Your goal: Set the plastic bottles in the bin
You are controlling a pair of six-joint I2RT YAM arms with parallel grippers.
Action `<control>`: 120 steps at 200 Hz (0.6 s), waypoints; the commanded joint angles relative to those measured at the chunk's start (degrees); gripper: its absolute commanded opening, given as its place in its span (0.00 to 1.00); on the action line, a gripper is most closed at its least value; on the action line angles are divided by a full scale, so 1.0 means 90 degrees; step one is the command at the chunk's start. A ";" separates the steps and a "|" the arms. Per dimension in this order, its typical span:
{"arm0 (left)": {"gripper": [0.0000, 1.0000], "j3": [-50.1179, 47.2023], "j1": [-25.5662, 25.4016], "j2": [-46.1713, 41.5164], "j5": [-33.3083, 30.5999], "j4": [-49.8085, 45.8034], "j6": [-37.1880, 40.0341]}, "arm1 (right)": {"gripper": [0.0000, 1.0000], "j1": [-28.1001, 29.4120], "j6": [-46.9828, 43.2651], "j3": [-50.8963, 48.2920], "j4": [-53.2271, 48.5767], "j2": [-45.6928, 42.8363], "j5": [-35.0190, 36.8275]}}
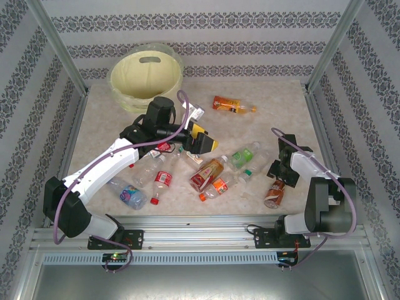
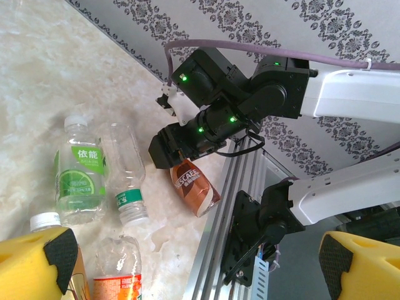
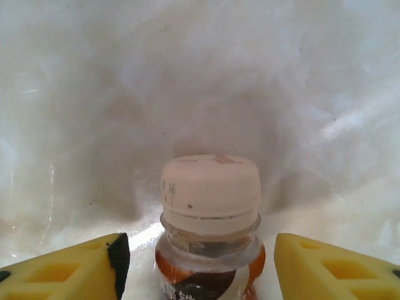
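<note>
Several plastic bottles lie on the table, among them an orange one [image 1: 232,105] far off, a green-labelled one [image 1: 244,154] and a red-labelled one [image 1: 161,180]. A brown bottle [image 1: 273,194] lies near the front right edge. My right gripper [image 1: 282,178] is down over its top. In the right wrist view its yellow pads [image 3: 75,269] stand open on either side of the bottle, not touching it. My left gripper [image 1: 203,144] hovers open above the middle cluster, holding nothing. The pale-yellow bin [image 1: 119,84] stands at the far left.
In the left wrist view a green-labelled bottle [image 2: 80,178], a clear one [image 2: 128,181] and an orange-labelled one [image 2: 119,275] lie below the left fingers. The aluminium front rail [image 2: 219,250] runs just beside the brown bottle [image 2: 195,187]. Patterned walls enclose the table.
</note>
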 commanded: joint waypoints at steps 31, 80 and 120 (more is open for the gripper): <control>1.00 0.0069 -0.0109 -0.0083 0.0037 -0.0105 0.0206 | 0.56 -0.0081 -0.0008 0.0167 -0.0071 0.0136 -0.0096; 1.00 0.0093 -0.0153 -0.0076 0.0013 -0.0142 0.0208 | 0.41 -0.0091 -0.0034 0.0148 -0.0032 0.0007 -0.0180; 1.00 0.0083 -0.0167 -0.0054 -0.0015 -0.0123 0.0122 | 0.35 -0.0091 -0.0021 0.0155 -0.0001 -0.0627 -0.0308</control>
